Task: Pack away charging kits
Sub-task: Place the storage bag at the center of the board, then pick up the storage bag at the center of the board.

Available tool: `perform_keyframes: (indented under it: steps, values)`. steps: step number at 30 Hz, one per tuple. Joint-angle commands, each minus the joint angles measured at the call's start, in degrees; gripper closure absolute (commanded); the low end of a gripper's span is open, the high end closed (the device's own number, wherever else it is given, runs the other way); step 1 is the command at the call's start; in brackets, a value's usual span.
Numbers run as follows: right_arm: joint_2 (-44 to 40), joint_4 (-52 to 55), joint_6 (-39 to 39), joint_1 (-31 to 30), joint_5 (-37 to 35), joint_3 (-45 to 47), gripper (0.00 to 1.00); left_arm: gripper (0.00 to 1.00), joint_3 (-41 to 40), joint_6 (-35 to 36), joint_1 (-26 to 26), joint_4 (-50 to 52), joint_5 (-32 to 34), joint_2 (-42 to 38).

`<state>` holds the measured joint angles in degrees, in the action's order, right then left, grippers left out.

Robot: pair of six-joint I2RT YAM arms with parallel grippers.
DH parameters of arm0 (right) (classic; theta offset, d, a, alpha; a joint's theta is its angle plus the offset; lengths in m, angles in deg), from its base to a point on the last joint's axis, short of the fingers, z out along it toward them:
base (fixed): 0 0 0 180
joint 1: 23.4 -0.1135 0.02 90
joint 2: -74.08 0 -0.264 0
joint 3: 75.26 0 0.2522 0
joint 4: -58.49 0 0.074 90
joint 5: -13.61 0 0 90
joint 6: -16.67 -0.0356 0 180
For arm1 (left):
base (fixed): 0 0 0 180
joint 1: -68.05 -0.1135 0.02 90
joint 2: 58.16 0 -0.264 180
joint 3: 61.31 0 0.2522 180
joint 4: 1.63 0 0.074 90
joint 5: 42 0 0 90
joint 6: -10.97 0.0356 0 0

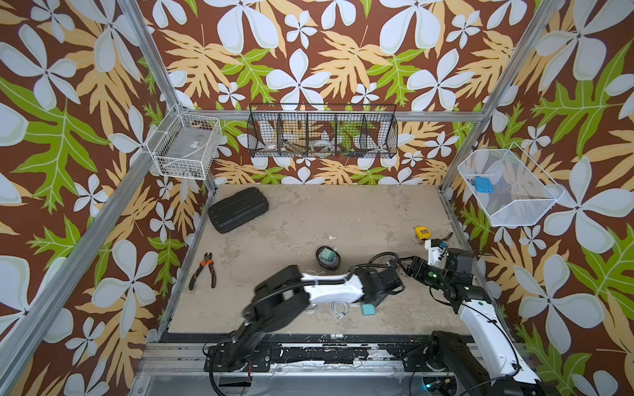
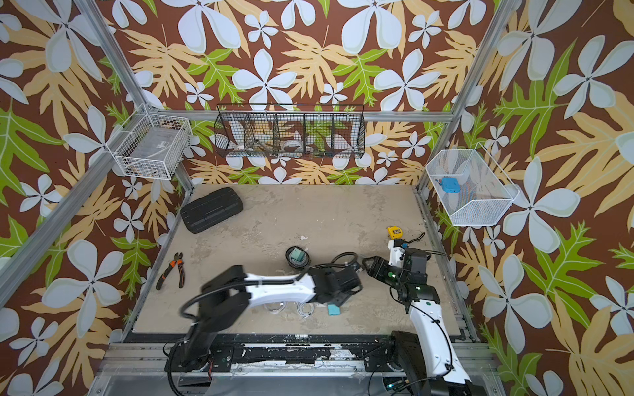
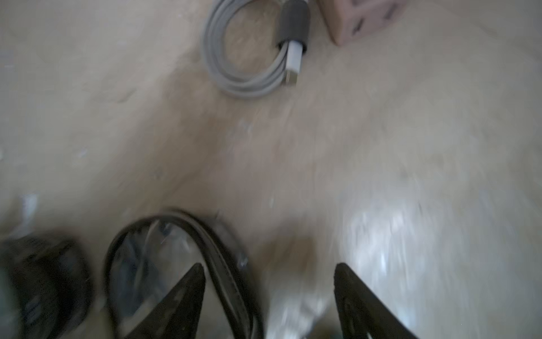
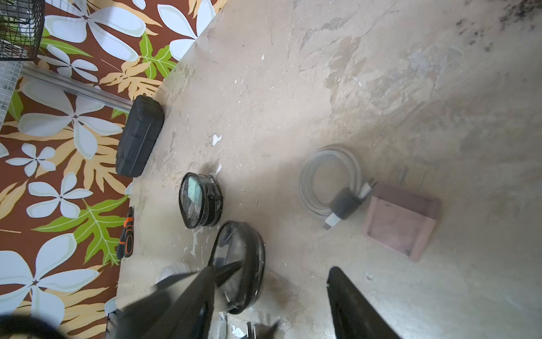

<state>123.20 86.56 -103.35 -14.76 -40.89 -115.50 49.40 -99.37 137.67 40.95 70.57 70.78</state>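
No text is legible; what may be a label on the yellow item [image 1: 422, 232] is too small.

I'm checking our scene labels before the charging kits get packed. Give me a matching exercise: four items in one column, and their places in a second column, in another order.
Items
1. mint plug
2. pink plug
3. blue plug block
4. orange-handled pliers

Places
A. in the white mesh basket
B. alone near the edge of the table
C. inside the clear black-rimmed pouch
D. beside the coiled white cable

Pairs: 1-C, 2-D, 3-A, 4-B.
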Motion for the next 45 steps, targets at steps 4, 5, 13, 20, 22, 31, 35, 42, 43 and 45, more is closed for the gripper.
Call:
perform_keyframes:
  steps: [4, 5, 13, 20, 22, 31, 35, 42, 43, 45]
  values:
    - [-1.5, -1.1, -1.6, 0.4, 3.4, 1.1, 0.37, 0.31, 11.2, -7.8, -0.8, 16.6, 2.9, -1.2]
    - [-1.5, -1.4, -1.8, 0.4, 3.6, 1.1, 0.37, 0.32, 10.9, -8.3, -0.7, 15.9, 4.0, -1.8]
    - [-1.2, -2.0, -1.5, 0.4, 3.9, 0.3, 0.37, 0.33, -4.3, -8.8, -1.9, 3.4, 0.2, -16.5]
    - [-0.4, -3.8, -2.3, 0.5, 3.5, 1.5, 0.36, 0.32, 4.3, -12.8, -3.8, 16.0, -4.4, -10.5]
    - [-0.3, -3.8, -2.6, 0.4, 3.1, 1.7, 0.36, 0.32, 7.4, -14.3, -3.6, 20.4, -3.6, -7.5]
    - [-1.2, -4.1, -2.8, 0.5, 2.6, 2.7, 0.35, 0.32, 6.2, -17.2, -2.8, 22.5, -1.3, -3.8]
    - [-2.1, -3.5, -2.5, 0.5, 2.4, 2.7, 0.35, 0.31, 6.0, -17.5, -2.8, 21.8, -1.7, -2.5]
    - [-2.6, -3.2, -2.5, 0.4, 2.4, 2.7, 0.34, 0.32, 6.9, -16.9, -2.8, 21.3, -2.3, -0.2]
    - [-2.6, -3.3, -2.5, 0.5, 2.4, 2.7, 0.34, 0.33, 7.0, -16.8, -2.8, 21.4, -2.2, 0.1]
    - [-2.6, -3.3, -2.5, 0.5, 2.6, 2.7, 0.34, 0.37, 7.2, -16.7, -2.8, 21.7, -2.1, 0.4]
